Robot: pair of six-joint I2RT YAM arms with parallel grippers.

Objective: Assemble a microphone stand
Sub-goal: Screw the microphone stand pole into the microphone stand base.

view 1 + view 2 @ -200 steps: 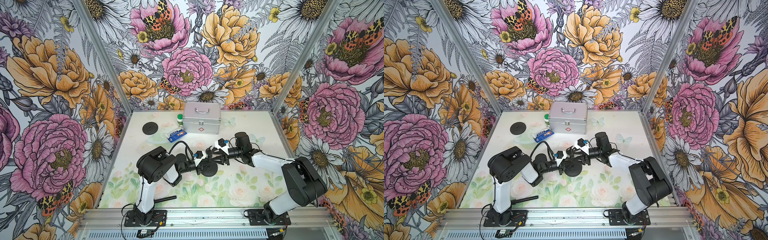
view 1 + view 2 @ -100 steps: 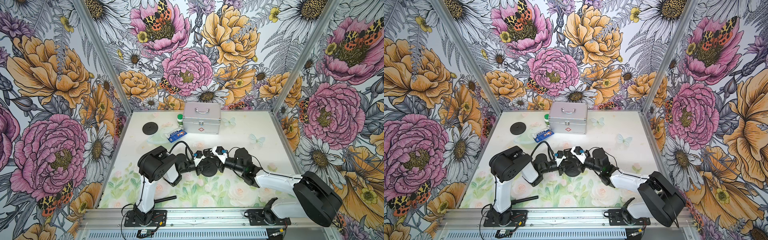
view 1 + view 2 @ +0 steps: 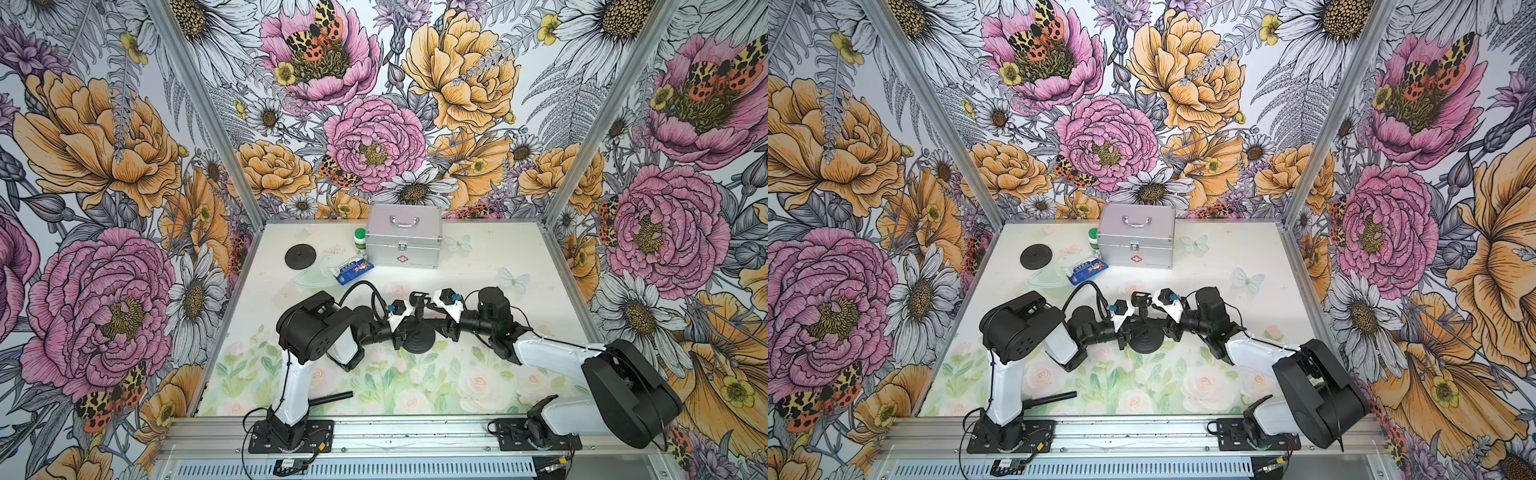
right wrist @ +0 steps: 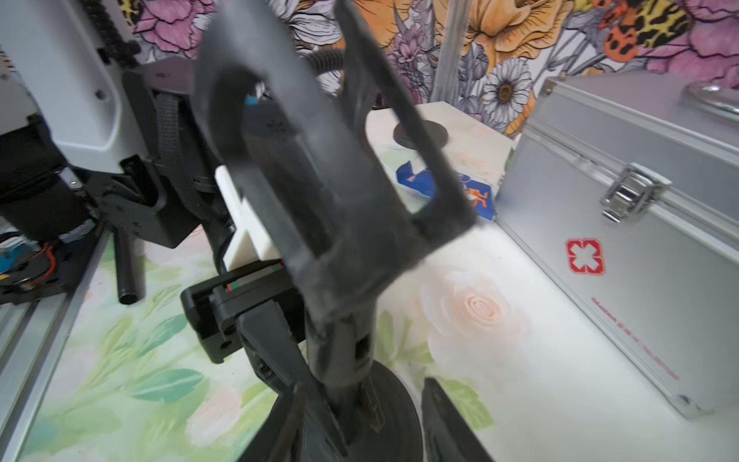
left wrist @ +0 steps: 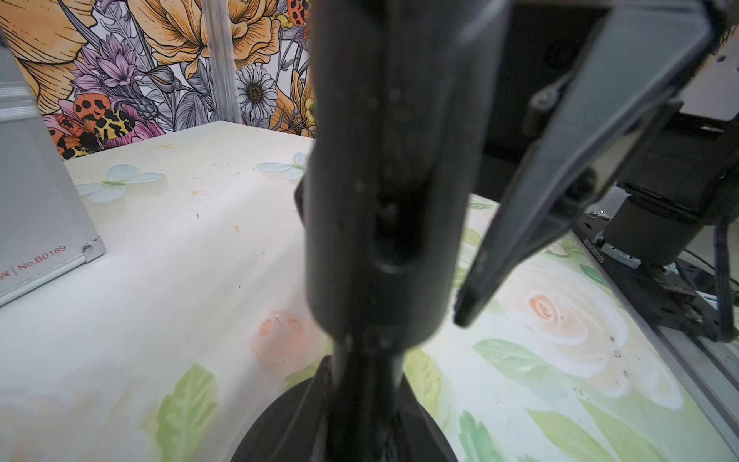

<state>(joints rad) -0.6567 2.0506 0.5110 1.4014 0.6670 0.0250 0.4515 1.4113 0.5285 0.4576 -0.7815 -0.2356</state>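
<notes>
Case: silver case point(image 3: 403, 237) stands at the back centre of the table point(image 3: 478, 257), with its lid down and latch fastened. Its contents are hidden.
Beside case: green-capped bottle point(image 3: 360, 241) stands upright just beside the case's left end. A blue packet point(image 3: 353, 270) lies flat in front of it.
Stand: round stand base point(image 3: 419, 341) sits flat at mid-table. The stand post point(image 4: 344, 352) is upright, with the clip point(image 3: 419, 298) on top.
Left gripper point(image 3: 405, 330): pressed together on the stand post, low down.
Right gripper point(image 4: 362, 384): fingers spread, one on either side of the post over the base. Contact cannot be told.
Loose parts: black disc point(image 3: 300, 256) lies at the back left, near the wall. A black rod point(image 3: 332, 397) lies flat by the front rail point(image 3: 415, 432), beside the left arm's base.
Open room: bare surface runs between the case and the arms, and from the stand to the right wall.
</notes>
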